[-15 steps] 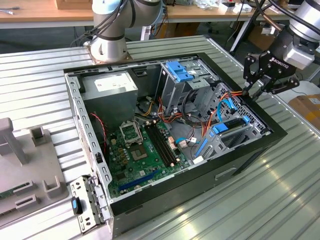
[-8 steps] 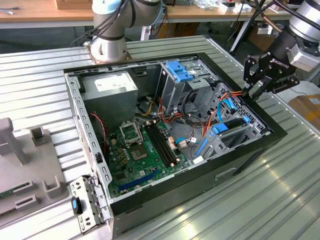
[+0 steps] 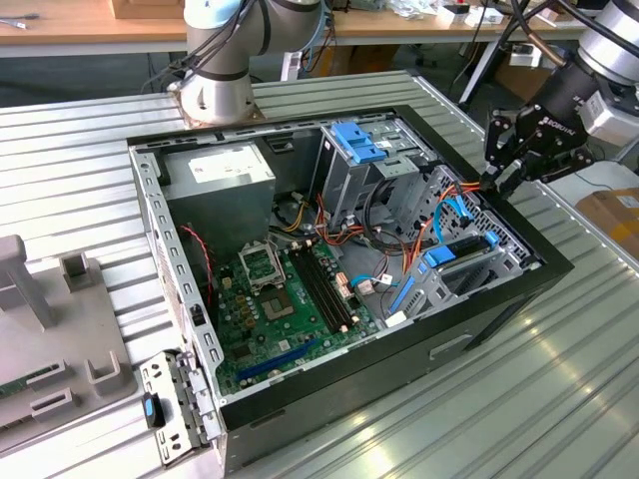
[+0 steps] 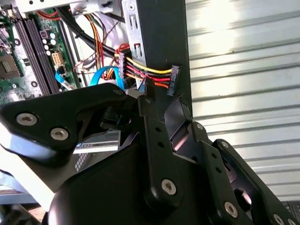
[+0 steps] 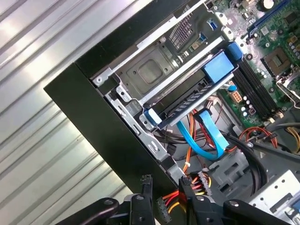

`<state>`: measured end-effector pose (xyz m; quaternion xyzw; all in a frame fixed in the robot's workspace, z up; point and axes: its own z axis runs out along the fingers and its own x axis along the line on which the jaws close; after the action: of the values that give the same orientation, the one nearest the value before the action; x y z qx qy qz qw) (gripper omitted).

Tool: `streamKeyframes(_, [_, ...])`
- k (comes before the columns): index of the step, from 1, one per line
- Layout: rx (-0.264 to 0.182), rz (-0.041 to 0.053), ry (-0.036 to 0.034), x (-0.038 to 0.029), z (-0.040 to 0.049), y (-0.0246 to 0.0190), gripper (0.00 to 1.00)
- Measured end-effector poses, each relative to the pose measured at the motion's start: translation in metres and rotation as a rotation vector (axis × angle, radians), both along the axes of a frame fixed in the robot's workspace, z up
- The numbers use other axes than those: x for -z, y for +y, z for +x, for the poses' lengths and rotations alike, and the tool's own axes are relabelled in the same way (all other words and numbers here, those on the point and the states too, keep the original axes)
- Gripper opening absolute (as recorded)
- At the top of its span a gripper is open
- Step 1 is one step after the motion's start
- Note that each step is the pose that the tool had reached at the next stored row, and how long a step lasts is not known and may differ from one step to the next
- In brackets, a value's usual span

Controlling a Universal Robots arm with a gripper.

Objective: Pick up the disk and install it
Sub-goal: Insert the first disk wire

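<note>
Here the disk [image 5: 187, 101] is not in the end effector [image 3: 494, 178] at all. It sits in the metal drive cage [image 5: 150, 70] at a corner of the open computer case [image 3: 399, 359], which lies on its side on the ribbed bench [image 3: 559, 399]. It looks to be held between the cage's guides, which would explain why it rests upright and square rather than loose.

Seen edge-on in the first wrist view, its long axis runs across the case, from the black outer wall toward the motherboard [image 3: 290, 299]. The broad blue tab [image 5: 218, 70] faces the motherboard, and the smaller pale-and-blue end [image 5: 152, 119] lies close to the wall. Its flat faces appear perpendicular to the case floor.

The end effector hangs over the case's rim on the exterior view's right, tilted down toward the opening and near the cage. Its fingers [image 5: 146, 194] are spread with a gap between them, and they pinch nothing. A black power plug [image 4: 174, 78] on red, yellow and orange wires [image 4: 145, 70] lies just off the fingertips, draped against the case wall. I cannot tell whether it touches a finger. The tilt seems chosen to reach this wiring beside the bay rather than the disk itself. One blue ribbon cable loops loose near the disk, with its black connector in view.
</note>
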<state>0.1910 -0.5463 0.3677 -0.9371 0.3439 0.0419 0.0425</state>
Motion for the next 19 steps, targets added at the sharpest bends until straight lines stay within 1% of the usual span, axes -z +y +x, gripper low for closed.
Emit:
streamKeyframes(1, [-0.004, 0.0078, 0.0001, -0.0001, 0.0002, 0.0, 0.36])
streamKeyframes(2, [-0.016, 0.0122, 0.0, 0.0, 0.0011, 0.0, 0.36])
streamKeyframes(3, [-0.023, 0.0125, 0.0, 0.0001, 0.0019, 0.0, 0.36])
streamKeyframes(9, [-0.024, 0.0124, 0.0001, 0.0, 0.0019, -0.0001, 0.36])
streamKeyframes(10, [-0.032, 0.0126, 0.0002, 0.0, 0.0019, -0.0001, 0.36])
streamKeyframes(12, [-0.051, 0.0176, -0.0027, 0.0, 0.002, -0.0001, 0.36])
streamKeyframes(13, [-0.065, 0.024, -0.0068, 0.0001, 0.002, -0.0001, 0.36])
streamKeyframes(14, [-0.071, 0.0323, -0.0191, 0.0, 0.0019, -0.0002, 0.36])
streamKeyframes(15, [-0.073, 0.0325, -0.0401, 0.0001, 0.0019, -0.0003, 0.36])
streamKeyframes(16, [-0.074, 0.0318, -0.0594, 0.0001, 0.0018, -0.0007, 0.36])
streamKeyframes(17, [-0.074, 0.0316, -0.0684, 0.0002, 0.0017, -0.0009, 0.36])
streamKeyframes(18, [-0.074, 0.0314, -0.072, 0.0001, 0.0016, -0.001, 0.36])
streamKeyframes(19, [-0.075, 0.0312, -0.0722, 0.0, 0.0016, -0.001, 0.36])
